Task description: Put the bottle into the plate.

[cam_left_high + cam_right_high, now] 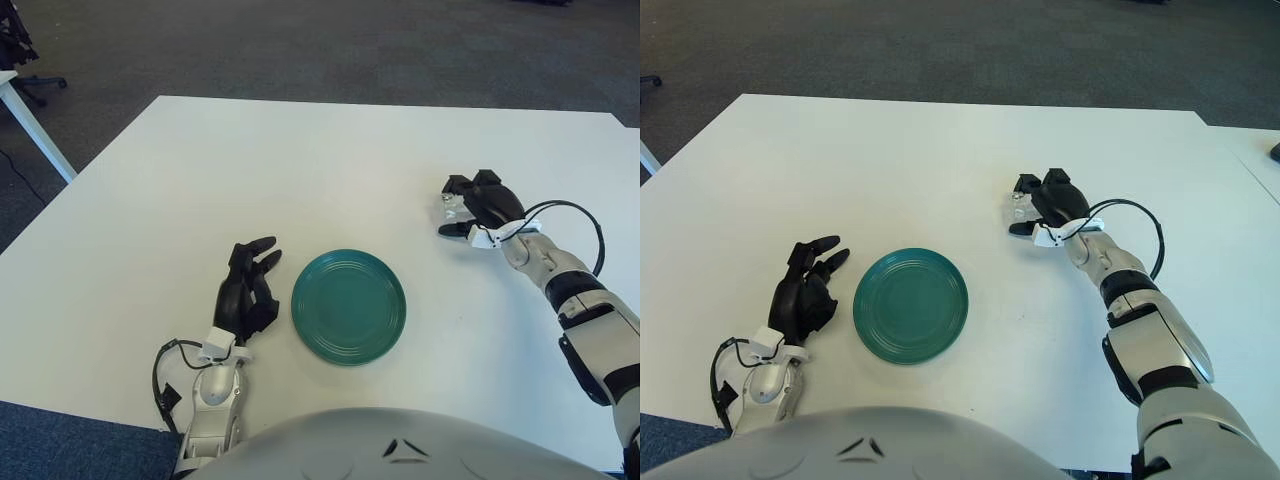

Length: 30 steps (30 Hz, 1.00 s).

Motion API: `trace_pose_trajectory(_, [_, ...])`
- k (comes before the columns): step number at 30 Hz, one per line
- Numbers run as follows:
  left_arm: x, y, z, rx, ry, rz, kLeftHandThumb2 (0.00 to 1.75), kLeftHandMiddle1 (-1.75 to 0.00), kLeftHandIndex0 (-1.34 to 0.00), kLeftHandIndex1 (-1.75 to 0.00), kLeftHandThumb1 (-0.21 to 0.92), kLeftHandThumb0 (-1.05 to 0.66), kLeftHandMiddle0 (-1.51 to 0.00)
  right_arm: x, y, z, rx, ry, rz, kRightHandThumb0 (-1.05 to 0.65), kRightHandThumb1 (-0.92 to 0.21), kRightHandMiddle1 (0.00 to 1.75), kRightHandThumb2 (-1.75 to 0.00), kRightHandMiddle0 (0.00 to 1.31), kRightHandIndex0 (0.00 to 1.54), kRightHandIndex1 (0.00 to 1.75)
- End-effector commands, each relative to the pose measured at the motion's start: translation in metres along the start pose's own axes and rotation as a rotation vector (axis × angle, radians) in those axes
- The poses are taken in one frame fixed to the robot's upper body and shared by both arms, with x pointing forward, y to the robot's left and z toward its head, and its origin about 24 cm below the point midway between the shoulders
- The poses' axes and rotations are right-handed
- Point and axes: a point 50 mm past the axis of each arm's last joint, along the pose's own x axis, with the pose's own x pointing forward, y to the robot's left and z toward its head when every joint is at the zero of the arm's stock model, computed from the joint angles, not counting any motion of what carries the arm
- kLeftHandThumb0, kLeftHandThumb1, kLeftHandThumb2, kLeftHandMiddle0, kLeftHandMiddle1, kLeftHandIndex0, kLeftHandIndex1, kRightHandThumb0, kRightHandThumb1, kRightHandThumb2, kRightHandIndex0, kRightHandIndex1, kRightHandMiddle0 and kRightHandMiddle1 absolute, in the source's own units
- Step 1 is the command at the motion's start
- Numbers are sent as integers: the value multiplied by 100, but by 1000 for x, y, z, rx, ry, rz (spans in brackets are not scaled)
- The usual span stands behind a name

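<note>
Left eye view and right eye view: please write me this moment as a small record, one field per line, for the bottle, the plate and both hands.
bottle: clear bottle, on the far right part of the white table, mostly hidden by the fingers
right hand: right hand closed around the bottle, low over the table
plate: green plate, nothing on it, near the front edge, apart from the bottle
left hand: left hand idle, just left of the plate, holding nothing
task state: bottle not yet in the plate
</note>
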Motion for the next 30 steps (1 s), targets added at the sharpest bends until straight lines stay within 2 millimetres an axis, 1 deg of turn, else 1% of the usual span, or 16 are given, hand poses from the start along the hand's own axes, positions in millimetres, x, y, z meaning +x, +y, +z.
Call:
trace_pose_trajectory(1, [-2, 0, -8, -6, 43, -1, 103, -48, -19, -108, 92, -74, -47, -5, 8, -4, 19, 29, 32, -44, -66, 175, -83, 107, 122, 175])
trace_pose_trajectory(8, [-1, 0, -9, -14, 43, 1, 103, -49, -19, -108, 92, -75, -48, -3, 5, -3, -4, 16, -5, -43, -62, 175, -88, 110, 128, 175])
trace_pose_trajectory(12, [1, 1, -10, -12, 41, 2, 103, -49, -20, -108, 92, -76, -48, 8, -18, 0, -20, -25, -51, -42, -59, 175, -91, 110, 130, 175])
trace_pose_trajectory(13, [1, 2, -10, -12, 40, 1, 102, -50, -20, -108, 92, -76, -48, 12, -25, 4, -26, -48, -69, -42, -59, 175, -91, 110, 130, 175])
trace_pose_trajectory(14, [2, 2, -11, -12, 41, -1, 102, -50, -20, -108, 92, -76, -48, 17, -39, 11, -33, -88, -100, -42, -58, 175, -92, 110, 130, 175])
trace_pose_trajectory(15, [2, 2, -11, -12, 41, -3, 102, -49, -20, -108, 92, -76, -48, 21, -48, 16, -38, -116, -119, -42, -57, 175, -94, 111, 131, 175])
trace_pose_trajectory(17, [3, 2, -12, -13, 41, -4, 102, -49, -19, -108, 92, -76, -48, 24, -58, 22, -45, -146, -140, -42, -56, 175, -96, 111, 132, 175])
trace_pose_trajectory(20, [6, 1, -15, -15, 51, -2, 102, -49, -19, -107, 92, -76, -47, 23, -72, 32, -51, -193, -180, -41, -53, 175, -99, 112, 133, 175])
trace_pose_trajectory(25, [10, -1, -19, -23, 74, -2, 102, -49, -19, -107, 92, -76, -47, 17, -83, 46, -36, -236, -221, -38, -49, 175, -108, 114, 133, 175])
trace_pose_trajectory(29, [13, -2, -20, -22, 79, 1, 102, -49, -20, -107, 92, -76, -47, 14, -85, 51, -23, -239, -225, -36, -46, 175, -111, 114, 133, 175])
trace_pose_trajectory(30, [18, 0, -27, -18, 84, -2, 102, -49, -20, -107, 92, -76, -47, 12, -84, 56, -14, -249, -222, -36, -46, 175, -112, 114, 133, 175])
